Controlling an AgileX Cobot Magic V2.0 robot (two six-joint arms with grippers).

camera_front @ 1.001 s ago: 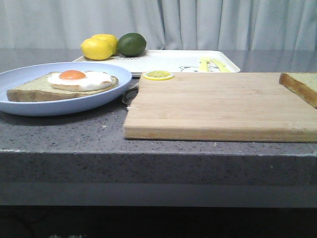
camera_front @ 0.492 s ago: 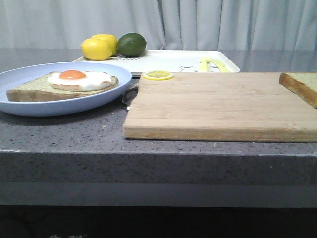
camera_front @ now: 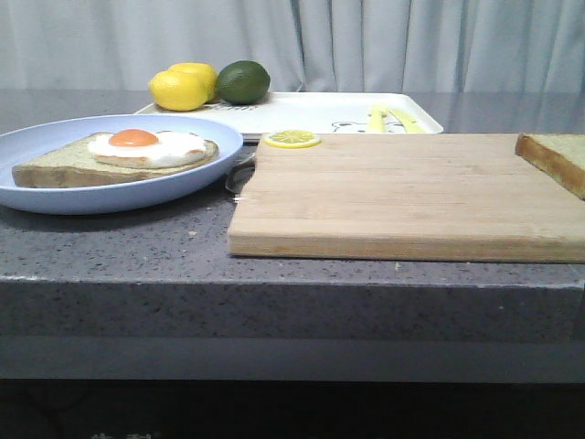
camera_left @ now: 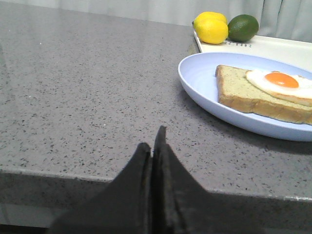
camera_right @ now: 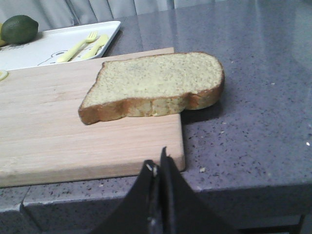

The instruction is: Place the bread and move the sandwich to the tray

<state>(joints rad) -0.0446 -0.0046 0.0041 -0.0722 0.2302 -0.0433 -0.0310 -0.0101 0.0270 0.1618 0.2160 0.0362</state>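
The plain square slice of bread with a pale beige-green face and brown crust [camera_right: 156, 87] lies flat just ahead of the right arm's closed jaws, one end overhanging a board's edge. The open sandwich slice topped with a white-and-orange fried egg [camera_left: 265, 92] rests on its round pale blue plate [camera_left: 204, 87], ahead of the left arm's closed jaws. The white shallow rectangular tray [camera_front: 311, 112] lies beyond both.

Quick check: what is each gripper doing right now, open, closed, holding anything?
Left gripper: closed, holding nothing, short of the plate.
Right gripper: closed, holding nothing, short of the bread.
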